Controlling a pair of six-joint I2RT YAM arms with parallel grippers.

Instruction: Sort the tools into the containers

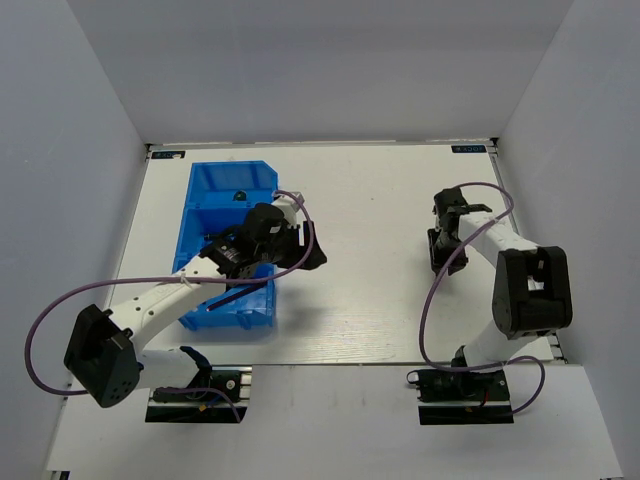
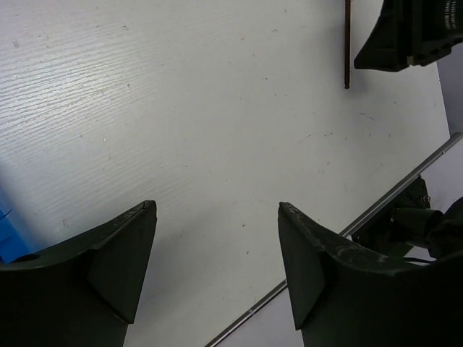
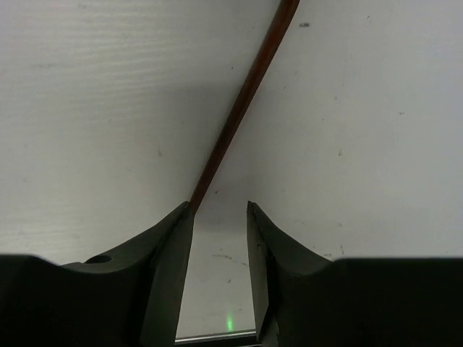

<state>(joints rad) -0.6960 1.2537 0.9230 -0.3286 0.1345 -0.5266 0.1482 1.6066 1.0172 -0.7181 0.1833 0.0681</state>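
From above, the left arm lies across the row of blue bins (image 1: 212, 185), hiding most of the middle one. The right gripper (image 3: 219, 210) covers its patch of white table (image 2: 181, 108), so the stick there cannot be seen from overhead. Up close there is a dark red-brown stick (image 3: 242, 101) lying on the table. It is a thin straight rod running diagonally from beside the right gripper's left fingertip up and away to the right, where the picture's top edge cuts it off. No bend shows on it anywhere. From the left wrist it appears as a thin line at the top edge, its upper end also cropped, just beside the right gripper's dark body. The right fingers stand partly apart with bare table between them, and the rod meets only the one finger's inner edge, so nothing is clamped. The left gripper (image 2: 215, 210) is spread wide over bare table just right of the bins, with nothing in it. The far bin has a small dark item (image 1: 240, 193) too small to name, and I cannot make out what the nearer bins hold.
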